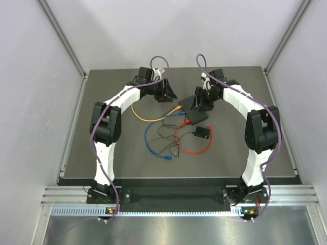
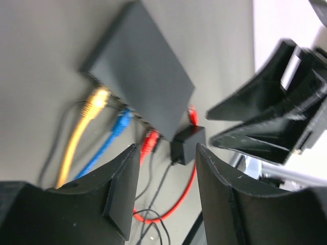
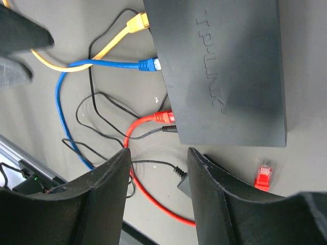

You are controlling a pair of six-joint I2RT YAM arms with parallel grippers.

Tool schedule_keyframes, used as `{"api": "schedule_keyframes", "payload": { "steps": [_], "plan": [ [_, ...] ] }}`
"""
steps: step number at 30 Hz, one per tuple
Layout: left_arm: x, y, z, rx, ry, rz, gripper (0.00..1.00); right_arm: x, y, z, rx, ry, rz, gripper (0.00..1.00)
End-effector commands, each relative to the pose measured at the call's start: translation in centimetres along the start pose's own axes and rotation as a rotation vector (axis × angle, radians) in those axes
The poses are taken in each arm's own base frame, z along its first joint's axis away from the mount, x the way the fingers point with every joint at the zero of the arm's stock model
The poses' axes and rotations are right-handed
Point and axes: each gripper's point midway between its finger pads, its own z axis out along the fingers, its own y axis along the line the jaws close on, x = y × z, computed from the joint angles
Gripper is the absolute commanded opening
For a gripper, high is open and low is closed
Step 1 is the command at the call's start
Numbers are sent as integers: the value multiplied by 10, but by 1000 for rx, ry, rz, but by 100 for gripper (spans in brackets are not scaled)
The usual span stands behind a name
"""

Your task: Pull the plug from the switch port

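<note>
The switch [image 3: 225,71] lies flat near the middle of the table [image 1: 127,163], a little toward its far and right edges. Its socket edge faces the left arm, so the leads fan out toward the near edge. Three are seated there: a yellow plug [image 3: 138,21], a blue plug [image 3: 148,64] and a red plug [image 3: 163,117], with a thin black power lead just beside the red one. The small power adapter [image 2: 187,143] sits close to the switch's corner, and a loose red connector [image 3: 262,176] lies free on its other side.

The right gripper [image 3: 158,158] hangs above the box with its jaws apart and nothing between them. I'd guess it is there to pin the box down so it can't slide when a lead is tugged. The left gripper [image 2: 167,158] is also parted and empty. It is tilted toward the socket edge, lined up nearest the red plug. Which plug it means to take I can't tell.
</note>
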Motion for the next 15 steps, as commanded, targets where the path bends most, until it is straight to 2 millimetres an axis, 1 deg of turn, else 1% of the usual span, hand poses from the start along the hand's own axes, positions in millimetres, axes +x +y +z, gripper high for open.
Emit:
{"api": "schedule_keyframes", "payload": {
  "steps": [1, 2, 3, 4, 5, 6, 7, 8, 9, 10, 11, 12, 13, 14, 15],
  "plan": [
    [-27, -7, -24, -48, -117, 48, 53, -11, 22, -3, -50, -33, -75, 48],
    [-26, -7, -29, -71, -112, 50, 54, -11, 23, -1, -51, -36, -80, 48],
    [-17, -1, -32, -104, -80, 47, 54, -11, 25, 1, -58, -35, -82, 47],
    [-13, 3, -34, -129, -69, 43, 54, -10, 31, 4, -73, -35, -96, 46],
    [-14, 7, -42, -172, -81, 46, 54, -7, 35, 8, -80, -23, -106, 46],
    [-9, 16, -48, -224, -74, 37, 54, -4, 39, 11, -85, -15, -139, 46],
    [-8, 18, -58, -263, -89, 34, 54, 1, 52, 18, -97, 5, -179, 46],
    [-9, 30, -67, -332, -114, 19, 54, 8, 57, 21, -93, 29, -205, 46],
    [-14, 38, -81, -363, -140, -10, 53, 10, 60, 24, -70, 32, -234, 46],
    [-13, 45, -90, -387, -145, -41, 53, 13, 75, 27, -74, 36, -288, 47],
    [-17, 56, -110, -407, -177, -98, 53, 19, 76, 33, -63, 63, -299, 48],
    [-17, 62, -119, -413, -190, -131, 53, 21, 82, 36, -64, 70, -317, 48],
    [-12, 72, -125, -417, -190, -170, 53, 24, 93, 41, -76, 81, -356, 49],
    [-17, 77, -141, -416, -222, -202, 52, 26, 97, 45, -79, 92, -372, 50],
    [-17, 77, -145, -402, -223, -211, 52, 30, 108, 45, -84, 103, -404, 52]
  ]
}}
